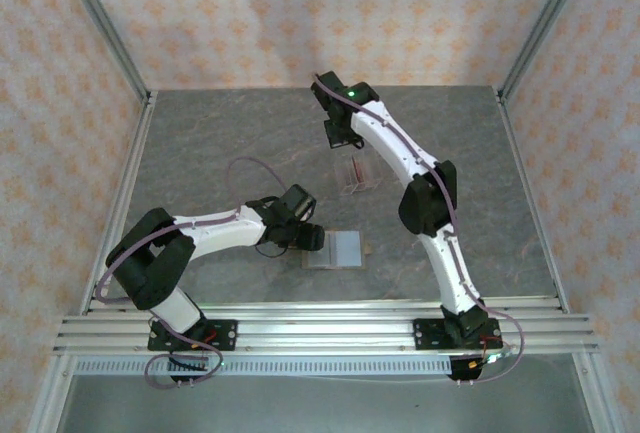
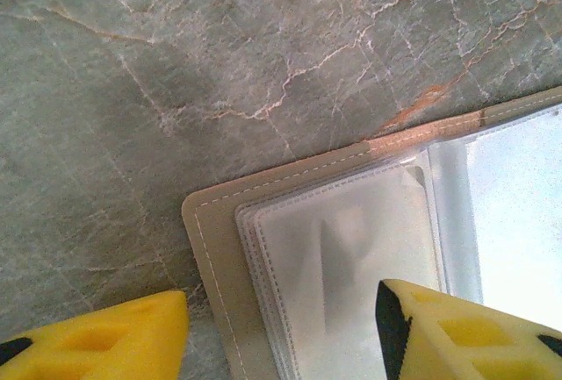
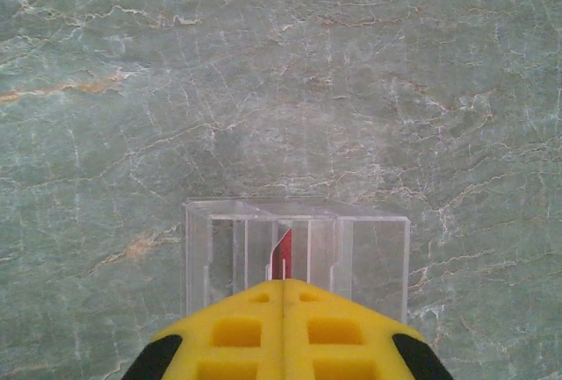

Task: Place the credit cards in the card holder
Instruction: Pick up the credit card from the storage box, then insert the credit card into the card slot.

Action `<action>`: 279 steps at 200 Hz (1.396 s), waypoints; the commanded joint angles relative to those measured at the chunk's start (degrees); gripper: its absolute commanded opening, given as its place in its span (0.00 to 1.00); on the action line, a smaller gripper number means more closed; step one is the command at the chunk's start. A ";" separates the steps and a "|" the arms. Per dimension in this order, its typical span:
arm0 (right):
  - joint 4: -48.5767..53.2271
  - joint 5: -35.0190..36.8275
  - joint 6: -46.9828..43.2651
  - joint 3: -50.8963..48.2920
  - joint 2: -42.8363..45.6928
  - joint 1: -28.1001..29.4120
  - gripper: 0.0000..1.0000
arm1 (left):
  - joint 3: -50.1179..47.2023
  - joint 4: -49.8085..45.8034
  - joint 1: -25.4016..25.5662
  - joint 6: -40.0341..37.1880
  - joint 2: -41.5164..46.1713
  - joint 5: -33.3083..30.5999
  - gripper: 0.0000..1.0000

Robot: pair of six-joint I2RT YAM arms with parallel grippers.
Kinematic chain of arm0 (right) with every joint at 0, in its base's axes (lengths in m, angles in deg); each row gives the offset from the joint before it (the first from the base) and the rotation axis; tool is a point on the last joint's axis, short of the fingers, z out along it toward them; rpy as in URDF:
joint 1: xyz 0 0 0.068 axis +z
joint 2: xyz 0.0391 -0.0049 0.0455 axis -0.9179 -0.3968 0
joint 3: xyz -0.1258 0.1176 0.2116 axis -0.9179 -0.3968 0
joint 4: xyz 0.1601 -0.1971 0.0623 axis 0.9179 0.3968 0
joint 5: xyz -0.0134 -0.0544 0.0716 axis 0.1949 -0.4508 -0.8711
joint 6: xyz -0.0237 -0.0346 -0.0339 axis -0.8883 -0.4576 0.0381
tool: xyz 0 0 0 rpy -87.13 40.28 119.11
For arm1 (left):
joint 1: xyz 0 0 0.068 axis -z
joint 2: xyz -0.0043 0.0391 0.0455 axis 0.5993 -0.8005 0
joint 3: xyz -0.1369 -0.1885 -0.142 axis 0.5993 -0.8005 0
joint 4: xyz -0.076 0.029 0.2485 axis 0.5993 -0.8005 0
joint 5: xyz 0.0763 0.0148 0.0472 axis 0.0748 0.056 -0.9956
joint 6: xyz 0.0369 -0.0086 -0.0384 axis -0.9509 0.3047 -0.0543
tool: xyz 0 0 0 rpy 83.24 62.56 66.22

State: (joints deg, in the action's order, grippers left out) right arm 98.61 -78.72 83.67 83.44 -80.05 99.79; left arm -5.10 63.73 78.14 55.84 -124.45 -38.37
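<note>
The card holder [image 1: 335,250] lies open on the table, tan-edged with pale clear sleeves [image 2: 351,266]. My left gripper [image 2: 281,319] stands open low over its left end: one yellow finger [image 2: 123,336] is off the tan border [image 2: 211,248] and the other [image 2: 457,332] is over the sleeves. A red credit card [image 3: 282,258] stands edge-on in the clear slotted rack [image 3: 219,240]. My right gripper [image 3: 283,285] is shut and empty, right above the rack [image 1: 358,175]. In the top view that gripper [image 1: 345,143] hangs at the rack's far side.
The grey marble table [image 1: 220,143] is bordered by a metal frame with patterned walls. The rail carrying both arm bases [image 1: 320,328] runs along the near edge. The right arm reaches across the middle of the table.
</note>
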 commanded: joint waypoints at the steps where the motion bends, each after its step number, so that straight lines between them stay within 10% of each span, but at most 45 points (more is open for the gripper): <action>1: 2.70 -0.95 0.67 1.05 3.38 -0.29 0.00 | 0.78 -1.70 0.42 0.30 0.83 -0.89 0.59; 81: -14.87 -13.41 7.26 -31.12 27.28 0.47 0.00 | 0.82 -4.35 0.31 0.25 6.45 -1.48 0.60; 176: -64.84 -27.27 26.77 -87.22 55.63 3.21 0.00 | 2.00 -8.99 0.35 0.21 6.07 -2.96 0.61; 279: -82.98 -30.46 26.81 -101.07 56.06 4.83 0.00 | 7.66 -12.88 3.84 0.44 -1.21 -8.09 0.52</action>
State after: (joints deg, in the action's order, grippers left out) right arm 22.04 -108.53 110.53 -15.72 -25.19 104.51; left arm 1.11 54.04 81.22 55.93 -123.51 -43.16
